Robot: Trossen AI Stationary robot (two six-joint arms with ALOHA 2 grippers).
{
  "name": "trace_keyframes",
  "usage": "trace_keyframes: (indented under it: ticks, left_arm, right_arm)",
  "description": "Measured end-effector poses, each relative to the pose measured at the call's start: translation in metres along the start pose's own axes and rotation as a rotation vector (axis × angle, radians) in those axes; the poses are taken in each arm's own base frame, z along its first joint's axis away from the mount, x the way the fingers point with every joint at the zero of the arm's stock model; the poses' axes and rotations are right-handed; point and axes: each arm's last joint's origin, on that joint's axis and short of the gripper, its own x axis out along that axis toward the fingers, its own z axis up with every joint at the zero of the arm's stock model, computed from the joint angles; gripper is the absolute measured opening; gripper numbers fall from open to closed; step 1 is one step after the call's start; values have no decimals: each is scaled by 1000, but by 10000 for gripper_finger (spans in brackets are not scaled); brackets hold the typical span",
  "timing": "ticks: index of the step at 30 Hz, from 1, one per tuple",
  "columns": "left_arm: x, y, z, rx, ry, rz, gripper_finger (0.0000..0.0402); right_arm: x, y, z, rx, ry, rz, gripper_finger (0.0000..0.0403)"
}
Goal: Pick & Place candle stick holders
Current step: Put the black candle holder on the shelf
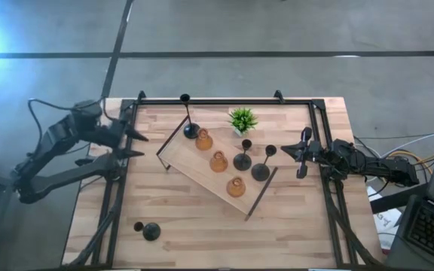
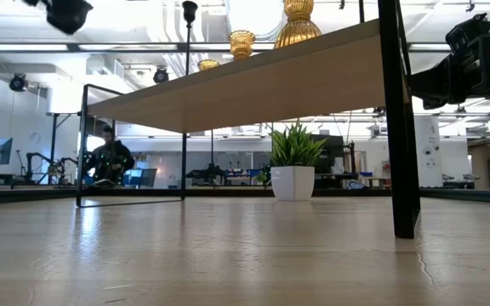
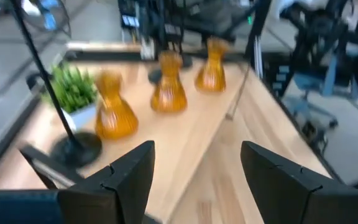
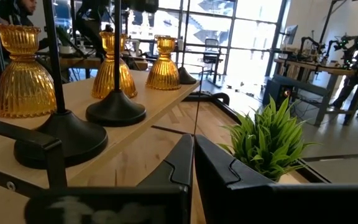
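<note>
High view showed six candle stick holders on the light wooden tray (image 1: 202, 175) between the left gripper's (image 1: 136, 144) spread, empty fingers and the right gripper's (image 1: 301, 156) pressed-together ones, while one upright black metal holder (image 1: 147, 229) remained on the desk (image 1: 300, 233).

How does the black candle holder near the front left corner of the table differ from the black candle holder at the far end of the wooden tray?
The black holder near the table's front left corner stands upright on the bare table; the black holder at the far end of the light wooden tray stands upright. The first is alone, off the tray; the second stands beside an amber ribbed glass holder. Both have a round base and thin stem.
</note>
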Motion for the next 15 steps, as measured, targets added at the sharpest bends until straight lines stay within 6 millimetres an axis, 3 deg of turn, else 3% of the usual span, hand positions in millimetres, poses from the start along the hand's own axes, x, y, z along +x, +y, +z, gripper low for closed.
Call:
trace_keyframes:
  ticks: [8, 11, 15]
  left_arm:
    - [19, 2, -48, -62, 111, -52, 243]
    - [17, -1, -41, -12, 10, -77, 243]
    - [15, -8, -43, -20, 10, -125, 243]
  right_arm:
    - [0, 0, 0, 0, 0, 0, 8]
    - [0, 0, 0, -2, 0, -2, 8]
    - [0, 0, 0, -2, -1, -1, 8]
